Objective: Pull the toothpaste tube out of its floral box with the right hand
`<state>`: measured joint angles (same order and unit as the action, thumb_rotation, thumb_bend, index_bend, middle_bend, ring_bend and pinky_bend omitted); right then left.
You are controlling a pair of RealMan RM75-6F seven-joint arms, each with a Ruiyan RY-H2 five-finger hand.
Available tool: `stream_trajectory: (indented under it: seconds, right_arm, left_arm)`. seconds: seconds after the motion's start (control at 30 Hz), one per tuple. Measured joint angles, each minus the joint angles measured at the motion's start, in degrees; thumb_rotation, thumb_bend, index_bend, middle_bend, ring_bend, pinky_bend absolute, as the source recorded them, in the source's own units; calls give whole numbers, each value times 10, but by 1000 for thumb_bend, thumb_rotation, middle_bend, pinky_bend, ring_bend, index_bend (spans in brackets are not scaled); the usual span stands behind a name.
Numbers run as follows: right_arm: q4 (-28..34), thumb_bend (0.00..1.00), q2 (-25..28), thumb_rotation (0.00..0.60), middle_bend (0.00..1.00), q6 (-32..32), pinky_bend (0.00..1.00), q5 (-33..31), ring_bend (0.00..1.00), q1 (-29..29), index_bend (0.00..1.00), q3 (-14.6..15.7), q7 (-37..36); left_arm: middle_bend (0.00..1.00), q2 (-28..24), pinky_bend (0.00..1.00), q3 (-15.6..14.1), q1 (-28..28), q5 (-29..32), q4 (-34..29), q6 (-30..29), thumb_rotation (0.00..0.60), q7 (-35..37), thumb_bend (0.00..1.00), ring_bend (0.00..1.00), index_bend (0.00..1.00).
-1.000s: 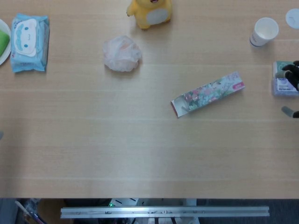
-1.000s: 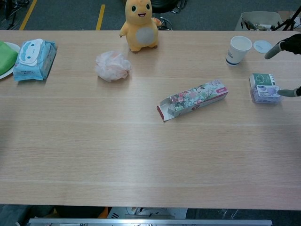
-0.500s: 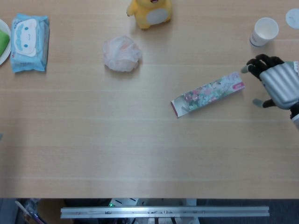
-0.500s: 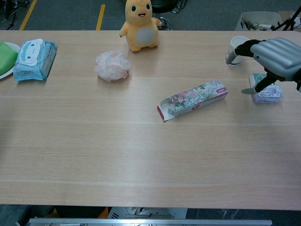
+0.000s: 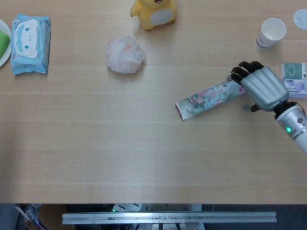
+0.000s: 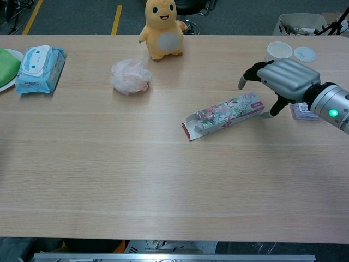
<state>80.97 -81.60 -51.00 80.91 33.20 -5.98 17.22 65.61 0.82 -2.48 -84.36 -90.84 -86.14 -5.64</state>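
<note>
Pale wood-grain tabletop (image 5: 120, 143) fills both views; dark floor and a yellow line show beyond its far edge in the chest view. Near the table's centre lies the long floral-printed cardboard toothpaste box (image 5: 211, 97), flat on its side and angled, with its open-flapped end toward 8 o'clock and its closed pink-labelled end toward 2 o'clock. No toothpaste tube is visible; presumably it sits inside the box.

Robot's right hand (image 5: 259, 86), silver-backed with dark fingers, hovers at the closed end of the box, at 3 o'clock from the box's middle. Its fingers (image 6: 252, 71) are spread and arched above that end, holding nothing; whether any fingertip touches the cardboard cannot be told. Robot's left hand is not in view.

Surrounding items: a white paper cup (image 5: 271, 32) and a small teal-and-lilac packet (image 5: 293, 79) at 1 to 2 o'clock of the box, a crumpled pinkish-white plastic bag (image 5: 125, 54) at 10 o'clock, a yellow plush toy (image 6: 161, 28) at 11 o'clock, and a light-blue wet-wipe pack (image 5: 30, 43) far toward 9 o'clock.

Risks, as judged: the hand stands at the closed end, while the tube can leave only by the opposite opening. A press here may skid the unanchored box across the table, or crush the cardboard and trap the tube.
</note>
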Motion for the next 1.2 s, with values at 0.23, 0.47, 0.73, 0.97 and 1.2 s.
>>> stream_trajectory:
  seconds: [0.23, 0.47, 0.73, 0.97, 1.2]
  right_arm:
    - [-55, 0, -52, 600, 249, 16, 239, -21, 151, 21, 299, -2, 5]
    - [-97, 0, -93, 600, 245, 27, 239, -32, 150, 41, 299, -7, -5]
    - [-134, 0, -124, 600, 245, 41, 239, -46, 150, 58, 299, -8, -11]
    - [-160, 0, -141, 600, 245, 55, 239, -55, 149, 65, 299, -5, -23]
    - [-175, 0, -152, 600, 250, 75, 239, -69, 149, 72, 299, 3, -23]
  left_arm:
    - [369, 0, 529, 0, 3, 2, 3, 1, 600, 4, 67, 372, 479]
    - [369, 1, 529, -2, 6, 5, 9, 2, 600, 11, 68, 372, 482]
    - [369, 0, 529, -2, 12, 7, 16, -1, 600, 22, 67, 372, 485]
    - [369, 1, 529, -3, 15, 7, 22, -1, 600, 29, 68, 372, 487]
    - [369, -1, 529, -3, 17, 7, 22, -1, 600, 30, 67, 372, 489]
